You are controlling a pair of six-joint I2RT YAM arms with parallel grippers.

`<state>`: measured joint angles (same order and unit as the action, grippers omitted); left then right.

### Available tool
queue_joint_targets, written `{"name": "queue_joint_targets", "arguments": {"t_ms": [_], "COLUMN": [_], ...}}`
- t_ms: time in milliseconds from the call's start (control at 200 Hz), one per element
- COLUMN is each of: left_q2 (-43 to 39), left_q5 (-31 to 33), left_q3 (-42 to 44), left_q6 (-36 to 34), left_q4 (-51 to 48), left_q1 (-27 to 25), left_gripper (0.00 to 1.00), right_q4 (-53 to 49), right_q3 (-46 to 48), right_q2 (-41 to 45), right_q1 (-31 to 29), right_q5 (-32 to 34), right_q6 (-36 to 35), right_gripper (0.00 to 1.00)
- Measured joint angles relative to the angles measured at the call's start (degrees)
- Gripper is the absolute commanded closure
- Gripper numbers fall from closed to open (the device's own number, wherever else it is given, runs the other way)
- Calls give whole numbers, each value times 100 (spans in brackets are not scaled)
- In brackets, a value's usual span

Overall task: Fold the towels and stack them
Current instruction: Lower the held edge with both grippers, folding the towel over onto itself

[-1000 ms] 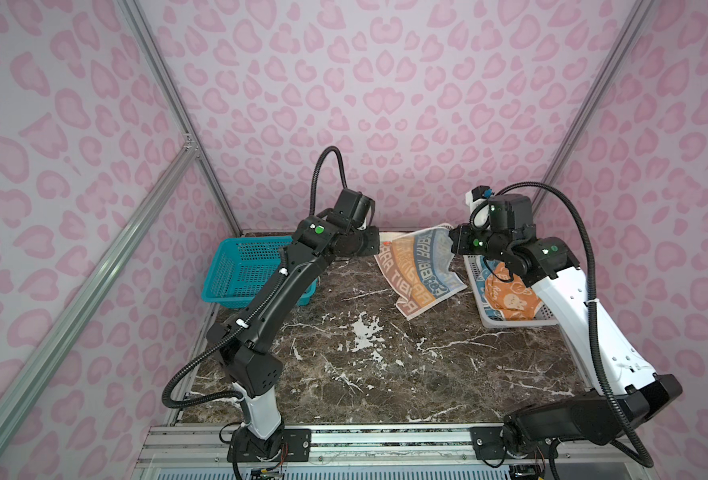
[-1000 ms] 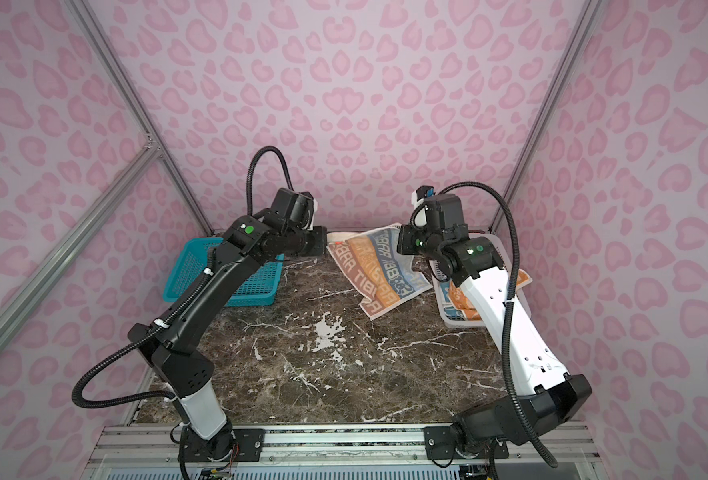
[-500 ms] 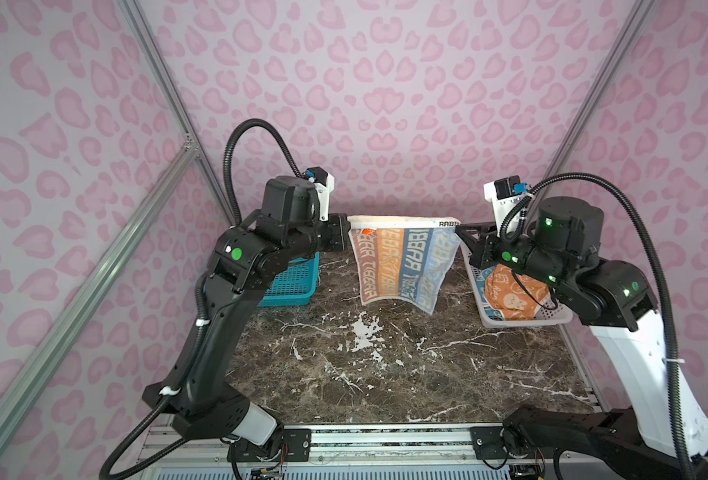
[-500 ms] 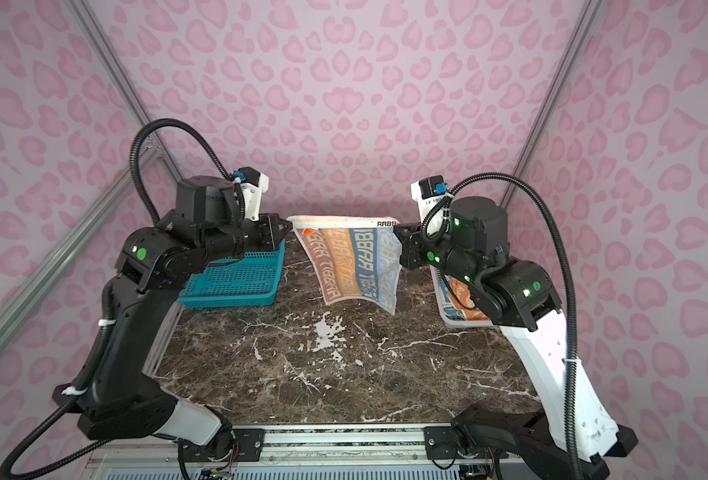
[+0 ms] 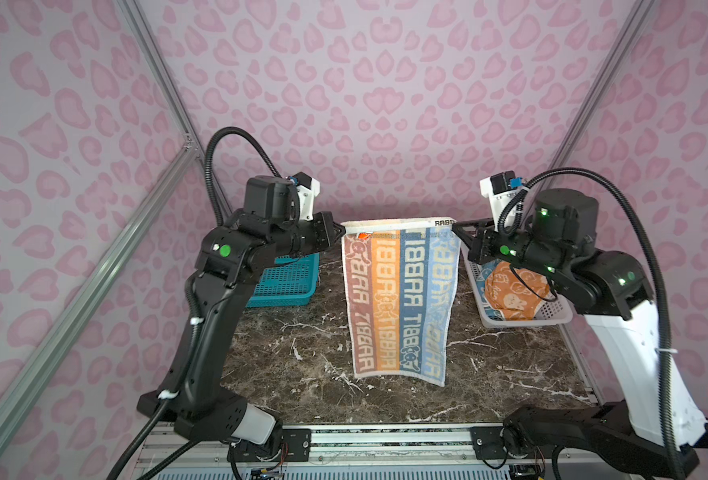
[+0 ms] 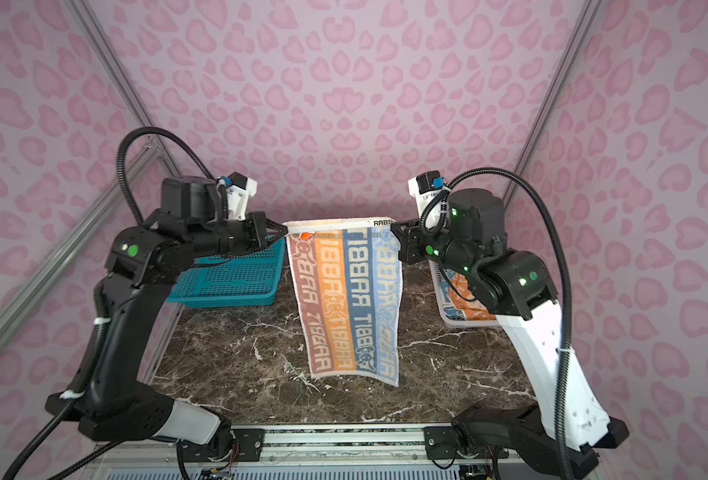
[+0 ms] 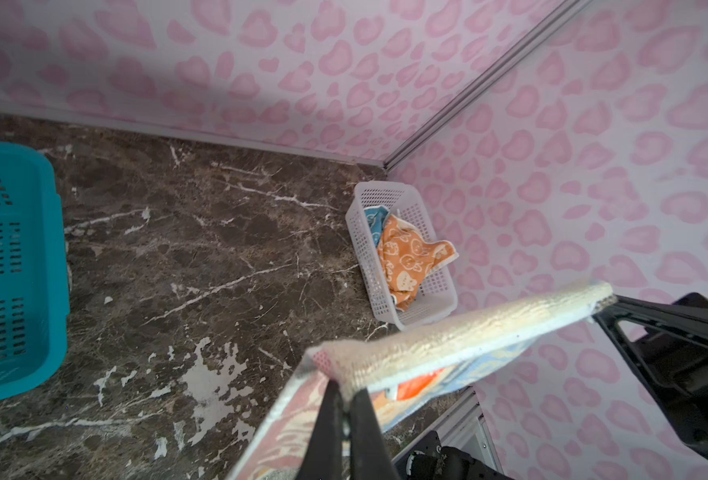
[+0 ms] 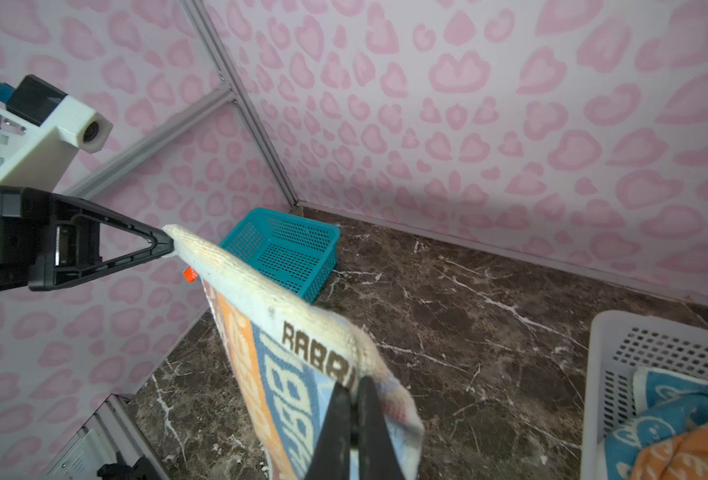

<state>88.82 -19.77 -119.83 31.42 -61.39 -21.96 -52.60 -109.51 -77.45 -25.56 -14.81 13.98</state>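
Note:
The cream RABBIT towel (image 5: pixel 400 299) (image 6: pixel 350 299) hangs flat in the air over the middle of the marble table, stretched by its two top corners. My left gripper (image 5: pixel 341 229) (image 6: pixel 284 230) (image 7: pixel 342 395) is shut on the top left corner. My right gripper (image 5: pixel 457 227) (image 6: pixel 394 227) (image 8: pixel 354 388) is shut on the top right corner, beside the brown RABBIT lettering. The towel's lower edge hangs near the table. An orange towel (image 5: pixel 514 291) (image 7: pixel 412 259) lies crumpled on a blue towel (image 8: pixel 668 409) (image 7: pixel 375 218) in the white basket (image 5: pixel 554 318) (image 7: pixel 385 199) at the right.
A teal perforated basket (image 5: pixel 286 278) (image 6: pixel 236 278) (image 8: pixel 286 245) sits at the back left, partly behind my left arm. Pink patterned walls with metal frame rails enclose the table on three sides. The marble tabletop (image 5: pixel 302 365) shows below and beside the hanging towel.
Both arms have risen and drawn apart, lifting the cream towel off the back of the table. It went from hanging slack and askew to hanging taut and flat between the grippers.

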Motion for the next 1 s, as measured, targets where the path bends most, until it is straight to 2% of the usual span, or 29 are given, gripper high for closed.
{"name": "queue_joint_targets", "arguments": {"t_ms": [210, 440, 525, 605, 785, 1000], "left_q2": [1331, 2922, 3252, 3327, 3239, 2417], "left_q5": [-404, -334, -195, -81, -63, -2], "left_q3": [236, -413, -498, -264, 970, 2328], "left_q6": [-136, -282, -321, -356, -363, -321], "left_q4": [219, 367, 387, 470, 868, 1320], "left_q1": [452, 588, 592, 595, 575, 404], "left_gripper": [98, 98, 98, 98, 98, 98], "right_q4": [413, 885, 881, 922, 1311, 1744], "right_q3": [885, 564, 350, 391, 1563, 2876], "right_q2": [-1095, -2708, -3224, -3488, -3379, -2684], "right_q1": [811, 1182, 1213, 1220, 1174, 1034], "right_q5": [-859, -1217, -1250, -1314, -1460, -1425], "right_q6": [94, 153, 149, 146, 319, 494], "right_gripper": [100, 100, 100, 100, 100, 100]}}
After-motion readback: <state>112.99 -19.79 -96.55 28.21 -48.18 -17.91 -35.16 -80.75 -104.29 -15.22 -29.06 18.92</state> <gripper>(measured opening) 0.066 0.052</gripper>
